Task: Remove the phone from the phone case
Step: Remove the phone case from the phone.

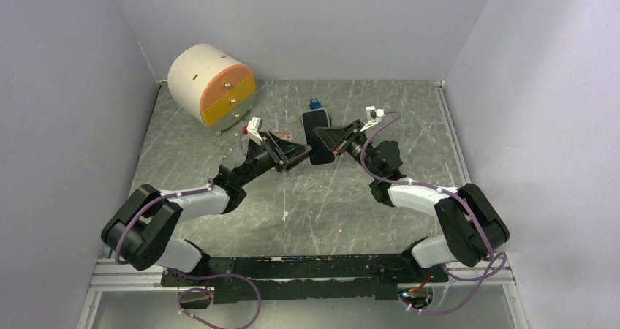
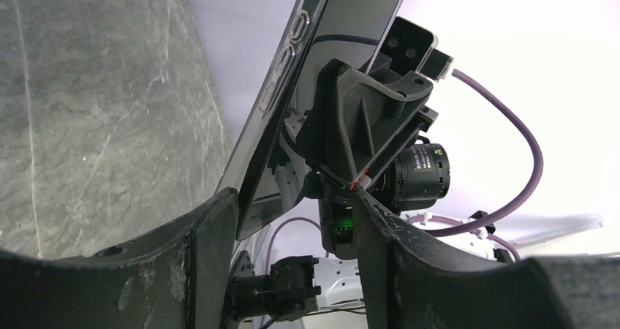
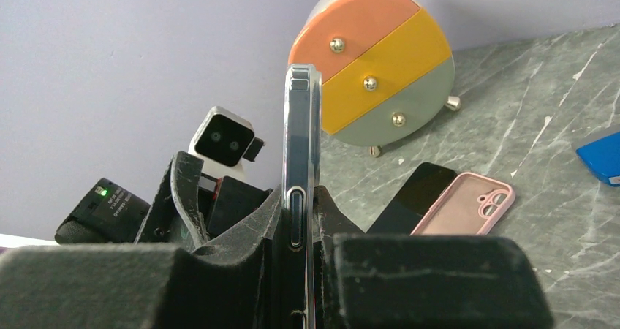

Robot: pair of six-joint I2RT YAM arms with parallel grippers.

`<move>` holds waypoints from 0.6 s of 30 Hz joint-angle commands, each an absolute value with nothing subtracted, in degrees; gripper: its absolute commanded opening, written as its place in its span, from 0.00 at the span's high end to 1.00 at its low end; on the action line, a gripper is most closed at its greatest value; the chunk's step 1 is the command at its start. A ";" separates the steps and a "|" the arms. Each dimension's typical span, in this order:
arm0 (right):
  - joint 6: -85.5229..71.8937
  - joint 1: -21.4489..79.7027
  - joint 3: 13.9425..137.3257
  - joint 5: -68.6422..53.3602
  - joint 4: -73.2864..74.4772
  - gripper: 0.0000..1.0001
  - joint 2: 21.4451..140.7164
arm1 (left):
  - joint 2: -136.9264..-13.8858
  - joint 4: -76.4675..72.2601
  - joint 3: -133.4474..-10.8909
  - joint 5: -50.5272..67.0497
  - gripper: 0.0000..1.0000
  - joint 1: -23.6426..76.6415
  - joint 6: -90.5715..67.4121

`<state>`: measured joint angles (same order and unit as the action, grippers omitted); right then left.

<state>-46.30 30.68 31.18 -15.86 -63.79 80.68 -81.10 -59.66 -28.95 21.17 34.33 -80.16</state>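
- The worktop (image 1: 307, 212), a grey marbled slab with pale veins and scratches, is running between plain lilac walls on three sides.
- A round drawer unit (image 1: 212, 86) is standing on small feet in the far left corner, showing orange, yellow and grey-green drawer fronts with brass knobs.
- A pink phone case (image 3: 464, 205) is lying flat with its inside up, right of the drawer unit.
- A black phone (image 3: 413, 197) is lying flat, touching the pink case's side.
- A blue object (image 3: 601, 157) is lying near the far middle.
- White flecks (image 1: 284, 216) are lying scattered on the near half.
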 commanded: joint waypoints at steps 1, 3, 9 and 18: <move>-46.92 32.78 29.26 -19.02 -64.75 1.00 81.52 | -76.50 -68.98 -34.58 22.79 0.38 34.00 -76.60; -47.83 32.70 28.76 -18.64 -64.85 1.00 80.97 | -75.90 -66.01 -34.98 23.96 0.36 33.89 -74.20; -47.88 30.35 30.58 -16.27 -58.45 1.00 76.75 | -73.15 -59.66 -31.75 23.83 0.30 33.62 -69.88; -48.76 27.51 35.54 -15.64 -41.90 1.00 71.85 | -60.48 -24.05 -35.13 9.77 0.16 37.27 -28.16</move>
<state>-47.55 27.75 30.33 -16.05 -46.37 75.75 -64.93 -39.29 -32.05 20.14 34.26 -52.71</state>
